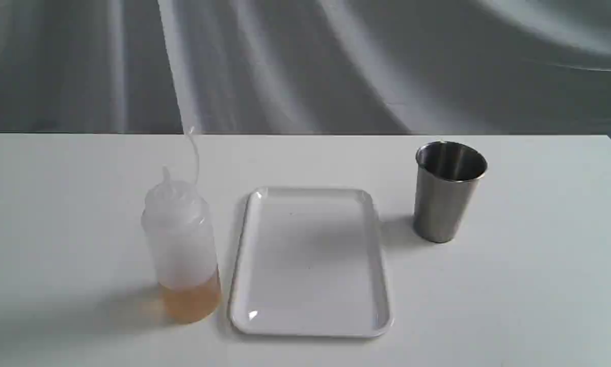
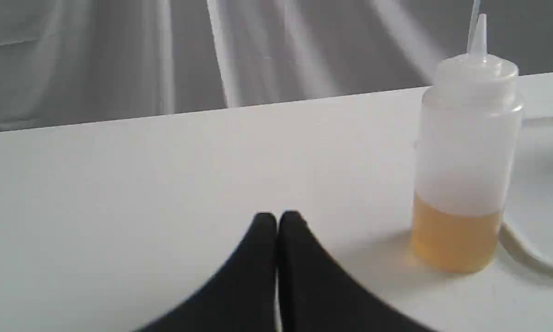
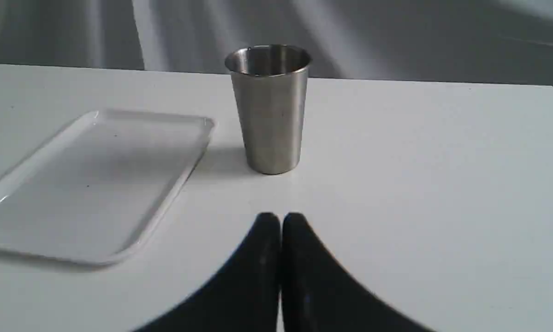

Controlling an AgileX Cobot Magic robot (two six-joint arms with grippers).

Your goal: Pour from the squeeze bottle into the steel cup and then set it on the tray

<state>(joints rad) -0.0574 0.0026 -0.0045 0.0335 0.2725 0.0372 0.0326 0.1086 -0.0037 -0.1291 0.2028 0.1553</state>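
My left fingers and right fingers: each pair pressed together, holding nothing. Squeeze bottle: upright on the tabletop, just beside the tray's left edge, ungrasped. Tray: nothing on it. Steel cup: upright, right of the tray, farthest back. Pouring and placing both remain, I judge. Cup's inside bottom unseen; both arms outside the exterior view.

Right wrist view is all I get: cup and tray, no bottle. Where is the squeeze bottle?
Observer: The squeeze bottle stands upright on the table, across the tray from the steel cup.
Operator: Is the left gripper on it?
Observer: No, the left gripper is shut, empty, apart from the bottle.
Operator: Any liquid inside?
Observer: Amber liquid fills about its bottom quarter.
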